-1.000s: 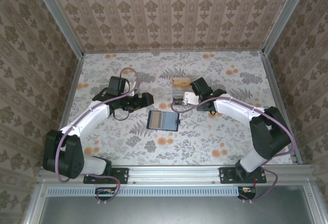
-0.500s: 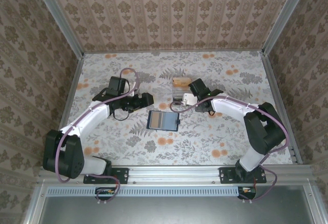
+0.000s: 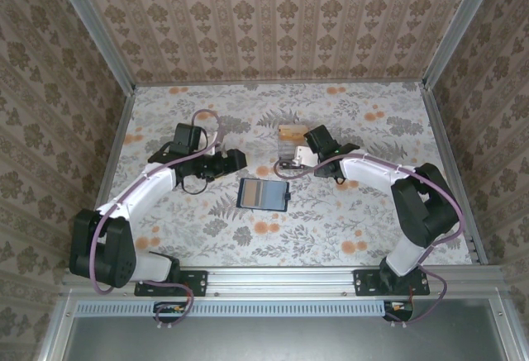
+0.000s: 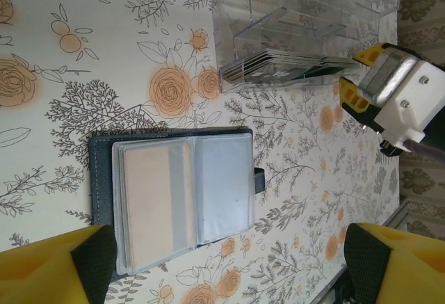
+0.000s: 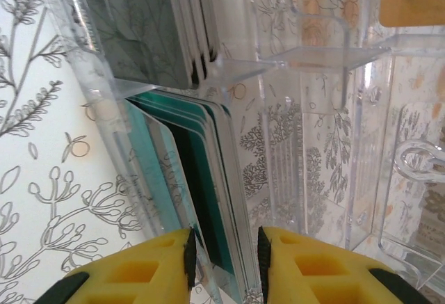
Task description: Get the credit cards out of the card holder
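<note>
My right gripper (image 3: 286, 165) has just let go. Its jaws were pressed together a second ago and now stand a little apart, astride the upright stack of cards (image 5: 208, 179) in the clear plastic box (image 3: 290, 140). The right wrist view has the teal card edges sitting in the gap. I cannot tell whether a pad touches any of them. I read that as one more card delivered to the box, which sits toward the far edge of the desk (image 3: 372, 220).

The card holder (image 3: 264, 194) lies open and flat near the middle of the desk, nearer me than the box and apart from both grippers. Through the left wrist camera, one pocket holds what looks like a pale peach card (image 4: 149, 203). The other looks bare, so the job is not finished, I judge.

My left gripper (image 3: 234, 161) hovers just left of the holder, jaws spread wide and holding nothing.
</note>
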Available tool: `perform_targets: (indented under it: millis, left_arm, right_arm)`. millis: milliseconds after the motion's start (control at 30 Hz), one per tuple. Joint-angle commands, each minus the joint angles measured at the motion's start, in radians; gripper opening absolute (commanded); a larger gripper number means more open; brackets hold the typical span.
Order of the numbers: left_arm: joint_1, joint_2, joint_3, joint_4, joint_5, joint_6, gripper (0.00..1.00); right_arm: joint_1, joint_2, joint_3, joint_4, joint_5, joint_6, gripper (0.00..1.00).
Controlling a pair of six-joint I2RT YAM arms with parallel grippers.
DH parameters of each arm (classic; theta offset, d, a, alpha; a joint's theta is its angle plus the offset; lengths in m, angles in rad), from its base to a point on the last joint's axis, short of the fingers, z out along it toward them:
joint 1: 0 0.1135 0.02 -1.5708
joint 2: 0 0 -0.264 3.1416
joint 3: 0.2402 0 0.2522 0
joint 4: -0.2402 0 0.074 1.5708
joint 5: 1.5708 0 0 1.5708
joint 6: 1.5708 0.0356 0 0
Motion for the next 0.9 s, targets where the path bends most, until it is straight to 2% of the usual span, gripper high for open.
perform_targets:
  millis: [0,300,700,767,800,867]
  left_arm:
    - [0.005,0.0,-0.011,0.005,0.022,-0.001,0.89]
    - [0.008,0.003,-0.01,0.008,0.022,-0.001,0.88]
    - [0.008,0.017,-0.011,0.012,0.022,-0.001,0.89]
    - [0.008,0.018,-0.012,0.011,0.021,-0.001,0.91]
    - [0.006,0.02,-0.011,0.006,0.021,-0.001,1.0]
    - [0.006,0.022,-0.01,0.002,0.014,-0.001,1.0]
  right_arm:
    - [-0.011,0.02,0.032,0.03,0.045,0.023,0.34]
    - [-0.018,0.027,0.055,0.018,0.047,0.057,0.34]
    - [-0.019,-0.021,0.07,-0.05,0.041,0.174,0.42]
    - [-0.017,-0.034,0.089,-0.086,0.046,0.231,0.42]
    - [-0.015,-0.044,0.1,-0.112,0.044,0.27,0.43]
    - [-0.009,-0.062,0.12,-0.153,0.044,0.346,0.43]
